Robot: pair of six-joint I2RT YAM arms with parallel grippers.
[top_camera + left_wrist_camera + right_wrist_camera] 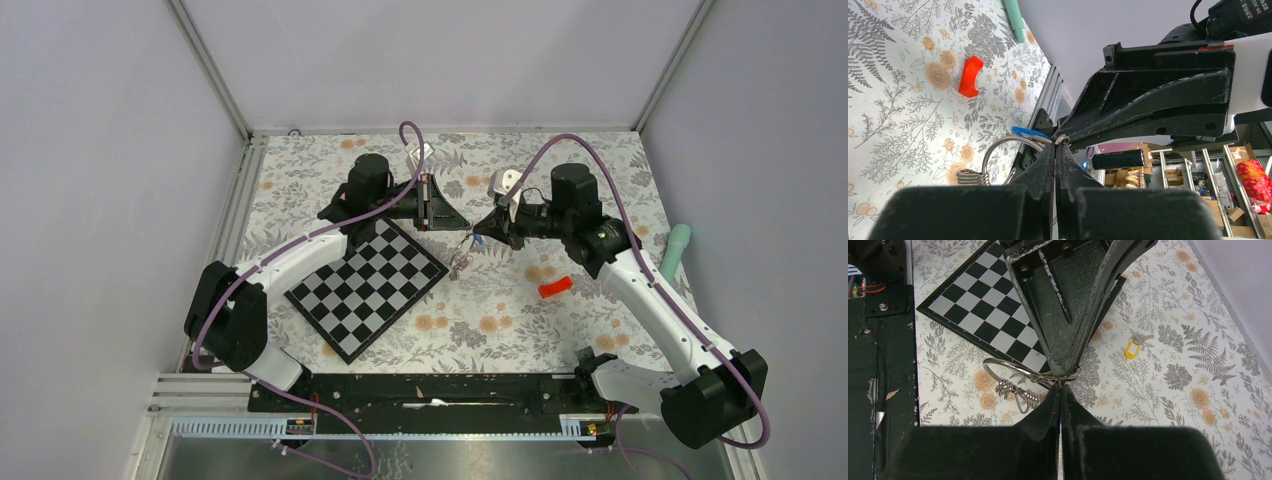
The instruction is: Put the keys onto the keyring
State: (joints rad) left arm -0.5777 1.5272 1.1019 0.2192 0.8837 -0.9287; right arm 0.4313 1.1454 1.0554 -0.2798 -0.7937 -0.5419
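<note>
Centrally, by the chessboard's (365, 285) right corner, the left gripper (1055, 147) and right gripper (1060, 390) meet tip to tip, each shut at the keyring (1004, 387) above the table. The blue-capped key (1029, 133) sits at the pinch. The yellow-headed key (1131, 350) lies toward the far edge.

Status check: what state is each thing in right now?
Left gripper: shut on keyring.
Right gripper: shut at the keyring; grip unclear.
Keyring: held up between both tips.
Blue key: against the keyring; threading unclear.
Yellow key: flat on table, off the keyring.
</note>
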